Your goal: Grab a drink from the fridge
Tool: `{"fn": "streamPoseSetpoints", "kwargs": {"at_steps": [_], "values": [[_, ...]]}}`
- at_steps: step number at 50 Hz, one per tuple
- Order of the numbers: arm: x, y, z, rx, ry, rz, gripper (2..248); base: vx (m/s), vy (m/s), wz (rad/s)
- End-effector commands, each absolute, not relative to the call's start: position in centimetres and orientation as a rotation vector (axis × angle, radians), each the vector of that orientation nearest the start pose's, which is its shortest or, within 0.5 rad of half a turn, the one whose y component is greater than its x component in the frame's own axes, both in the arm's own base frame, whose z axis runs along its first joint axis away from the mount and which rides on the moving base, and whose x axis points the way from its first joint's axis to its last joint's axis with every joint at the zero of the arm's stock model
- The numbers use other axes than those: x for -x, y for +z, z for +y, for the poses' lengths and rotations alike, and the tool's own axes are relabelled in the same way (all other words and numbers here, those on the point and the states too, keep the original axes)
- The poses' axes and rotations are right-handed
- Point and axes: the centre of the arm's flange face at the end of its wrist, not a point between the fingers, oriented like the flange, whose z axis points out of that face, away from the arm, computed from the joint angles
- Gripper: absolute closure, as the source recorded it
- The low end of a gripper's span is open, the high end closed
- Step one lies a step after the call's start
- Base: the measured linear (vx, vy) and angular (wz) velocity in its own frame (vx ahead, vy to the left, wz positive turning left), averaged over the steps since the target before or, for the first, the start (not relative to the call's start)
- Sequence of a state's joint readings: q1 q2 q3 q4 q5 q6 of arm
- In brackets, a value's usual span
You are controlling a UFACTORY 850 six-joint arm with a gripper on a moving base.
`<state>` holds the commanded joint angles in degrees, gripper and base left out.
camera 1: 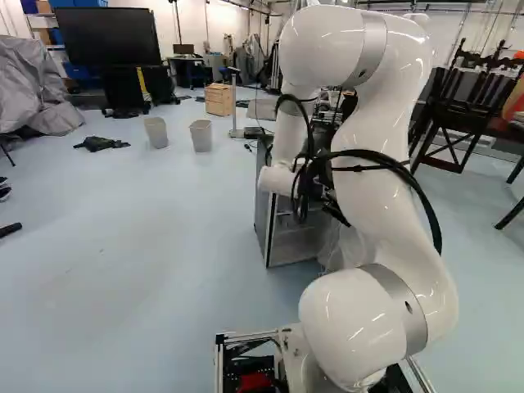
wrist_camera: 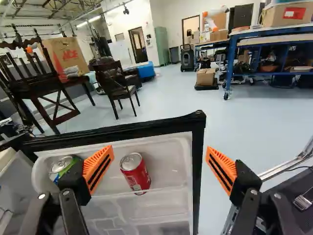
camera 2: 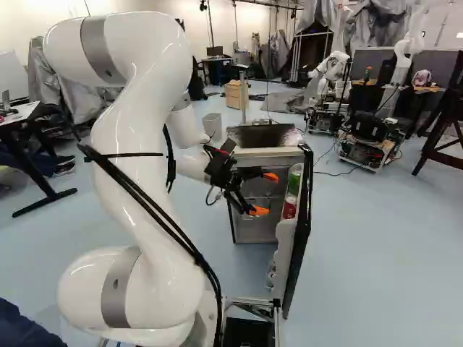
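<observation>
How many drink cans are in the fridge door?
2 plain to see: the red can ahead of the claw, the green can partly behind one finger. Lower down, more may be hidden.

Fridge (camera 2: 271,152) partly screened by the white arm (camera 1: 385,147), with the green can (wrist_camera: 61,164) half out of sight inside the fridge door (wrist_camera: 198,171).
In the left base view the arm covers much of the fridge, part of the gripper (camera 2: 265,194) and both cans; in the right base view the door shelf hides the foot of the red can (camera 2: 290,208), and small items (camera 2: 271,276) low inside the fridge door are too small to tell. A gripper finger blocks the green can's lower part in the wrist view, where a cardboard box (wrist_camera: 287,15) far beyond the fridge is cut off by the edge.
</observation>
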<state>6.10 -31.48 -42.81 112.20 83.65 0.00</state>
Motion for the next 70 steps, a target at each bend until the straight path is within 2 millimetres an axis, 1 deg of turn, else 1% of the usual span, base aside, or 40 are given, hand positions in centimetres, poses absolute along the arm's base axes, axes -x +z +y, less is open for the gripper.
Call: {"fn": "streamPoseSetpoints", "kwargs": {"at_steps": [42, 70], "values": [[-44.8, 29.0, -8.8, -0.947, 1.001, -1.784, 3, 0.0, 0.0, 0.0], [-46.8, 28.9, -12.0, -0.897, 0.97, -1.881, 3, 0.0, 0.0, 0.0]]}}
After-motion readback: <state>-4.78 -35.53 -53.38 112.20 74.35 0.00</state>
